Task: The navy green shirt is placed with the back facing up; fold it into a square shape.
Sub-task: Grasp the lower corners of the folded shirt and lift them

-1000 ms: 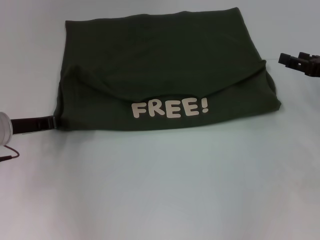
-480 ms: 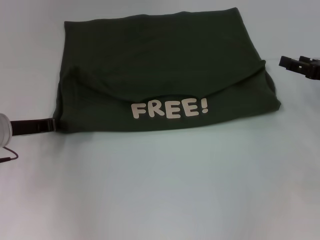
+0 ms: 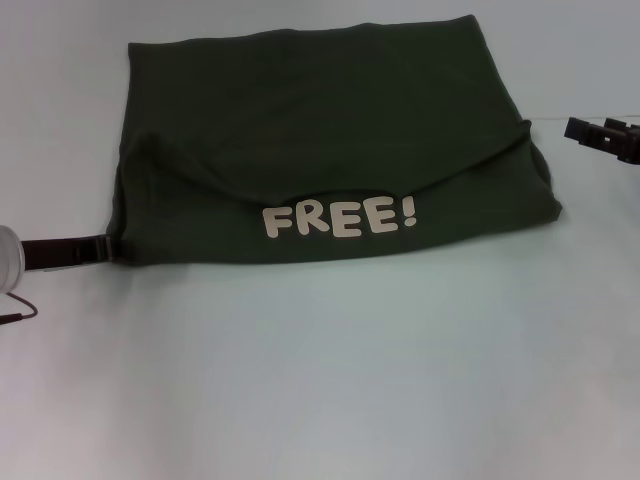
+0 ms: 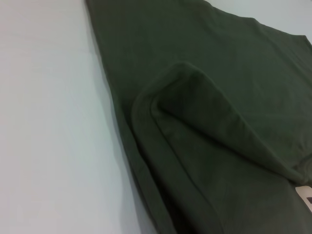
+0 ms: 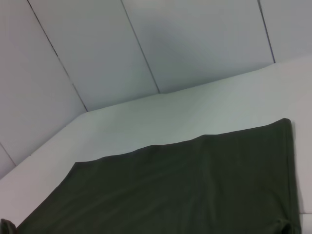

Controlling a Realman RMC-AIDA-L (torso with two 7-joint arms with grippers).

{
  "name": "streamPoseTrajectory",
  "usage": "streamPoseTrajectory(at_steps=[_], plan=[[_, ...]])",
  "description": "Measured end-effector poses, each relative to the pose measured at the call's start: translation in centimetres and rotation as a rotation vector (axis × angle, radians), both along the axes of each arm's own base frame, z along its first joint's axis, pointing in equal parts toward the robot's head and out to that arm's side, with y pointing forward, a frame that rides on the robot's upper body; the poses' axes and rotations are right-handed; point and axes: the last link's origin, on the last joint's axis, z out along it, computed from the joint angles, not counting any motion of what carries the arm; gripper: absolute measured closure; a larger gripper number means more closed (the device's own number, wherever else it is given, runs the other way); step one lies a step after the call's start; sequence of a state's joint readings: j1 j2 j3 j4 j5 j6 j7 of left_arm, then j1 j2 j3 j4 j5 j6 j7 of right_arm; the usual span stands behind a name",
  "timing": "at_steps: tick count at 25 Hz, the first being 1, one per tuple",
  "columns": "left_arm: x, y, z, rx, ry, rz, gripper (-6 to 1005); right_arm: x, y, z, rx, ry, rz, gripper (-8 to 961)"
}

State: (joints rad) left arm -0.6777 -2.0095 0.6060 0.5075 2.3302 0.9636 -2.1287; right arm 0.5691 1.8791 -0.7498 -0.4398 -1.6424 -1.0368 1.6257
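The shirt [image 3: 330,140] is lying folded on the counter [image 3: 320,380]; left gripper [image 3: 100,248] touching its corner, right gripper [image 3: 590,130] apart; neither grip can be told.

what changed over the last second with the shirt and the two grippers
The right gripper drew back from the navy green shirt toward the robot's right, off its right edge, and now stands clear of the cloth. The left gripper stayed at the shirt's near left corner. The shirt itself kept its shape, folded with the FREE! lettering showing along the near edge.
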Motion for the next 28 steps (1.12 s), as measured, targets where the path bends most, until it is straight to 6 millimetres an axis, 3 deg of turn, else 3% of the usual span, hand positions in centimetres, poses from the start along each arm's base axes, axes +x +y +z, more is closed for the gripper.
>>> streamPoseTrajectory(at_steps=[7,20,28], plan=[[0.13,0.09,0.0,0.0,-0.001,-0.002,954,0.1,-0.04,0.04,-0.003,-0.006,-0.001,157],[-0.09,-0.04,-0.04,0.005,-0.001,0.008,739,0.16,-0.14,-0.04,-0.015,-0.01,-0.004,157],[-0.14,0.03,0.13,0.01,-0.001,0.013,887,0.01,-0.15,-0.19,-0.017,-0.003,-0.003,158]])
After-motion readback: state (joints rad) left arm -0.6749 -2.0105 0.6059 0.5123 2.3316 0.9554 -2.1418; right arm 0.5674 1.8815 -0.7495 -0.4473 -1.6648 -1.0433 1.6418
